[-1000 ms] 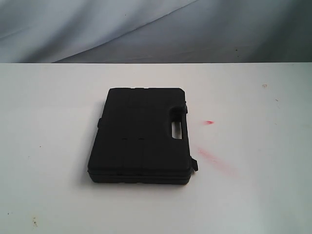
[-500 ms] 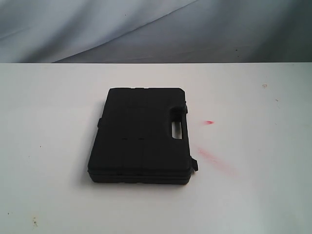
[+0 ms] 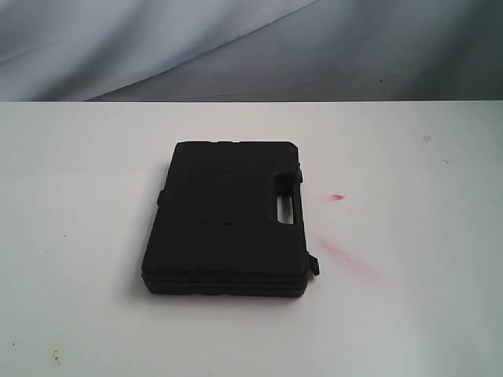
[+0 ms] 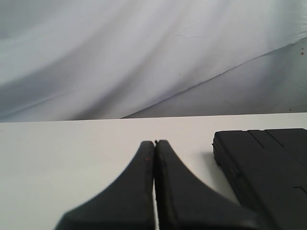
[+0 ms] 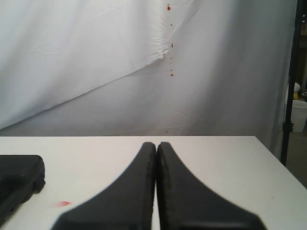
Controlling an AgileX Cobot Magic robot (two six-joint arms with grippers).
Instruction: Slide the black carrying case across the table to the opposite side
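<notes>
The black carrying case [image 3: 227, 220] lies flat on the white table [image 3: 409, 298], a little left of the middle, its handle cut-out toward the right side. Neither arm shows in the exterior view. In the left wrist view my left gripper [image 4: 154, 143] is shut with nothing between its fingers, and a corner of the case [image 4: 268, 167] lies off to one side, apart from it. My right gripper [image 5: 156, 143] is likewise shut and empty above the table, with the case [image 5: 19, 179] showing at the picture's edge, well away from it.
Red smudges [image 3: 339, 253] mark the table to the right of the case, one also in the right wrist view [image 5: 62, 203]. Grey-white cloth [image 3: 236, 47] hangs behind the far table edge. A dark pole [image 5: 290, 81] stands past the table's edge.
</notes>
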